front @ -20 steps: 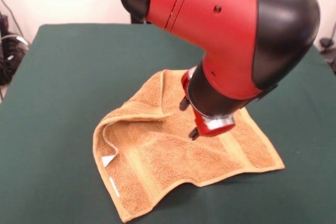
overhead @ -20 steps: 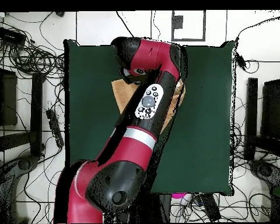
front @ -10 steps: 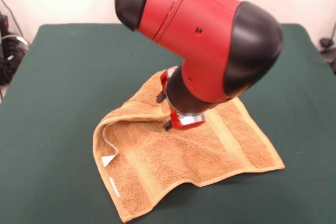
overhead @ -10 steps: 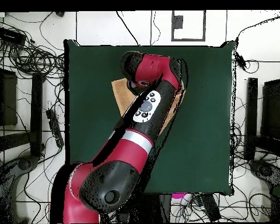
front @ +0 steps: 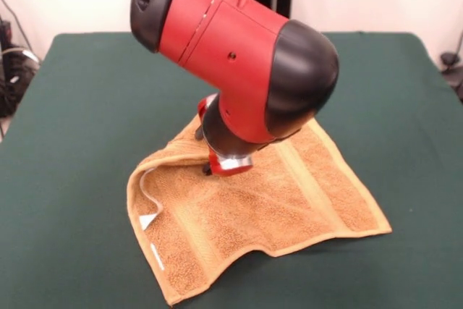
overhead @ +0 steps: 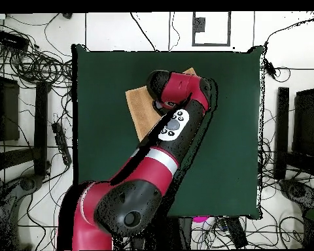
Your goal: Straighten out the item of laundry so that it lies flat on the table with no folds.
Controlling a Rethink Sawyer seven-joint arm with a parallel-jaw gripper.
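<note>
The orange-tan terry towel (front: 289,193) lies on the dark green table (front: 79,106), mostly spread out. Its left edge is folded over and raised, with a white label (front: 148,221) showing under the fold. The near left corner hangs toward the table's front edge. My gripper (front: 221,164) hangs down over the towel's upper left part, close to the folded edge; its dark fingertips show. In the overhead view the arm (overhead: 176,124) covers most of the towel (overhead: 139,108), which shows at its left and at a corner near the top.
Cables and equipment lie on the floor around the table (overhead: 231,131) in the overhead view. A pink object (overhead: 200,219) sits just past the table's bottom edge there.
The arm and gripper have moved left across the towel in the front view, from its middle toward the folded left edge. The towel's right side is now uncovered; the towel has barely moved.
</note>
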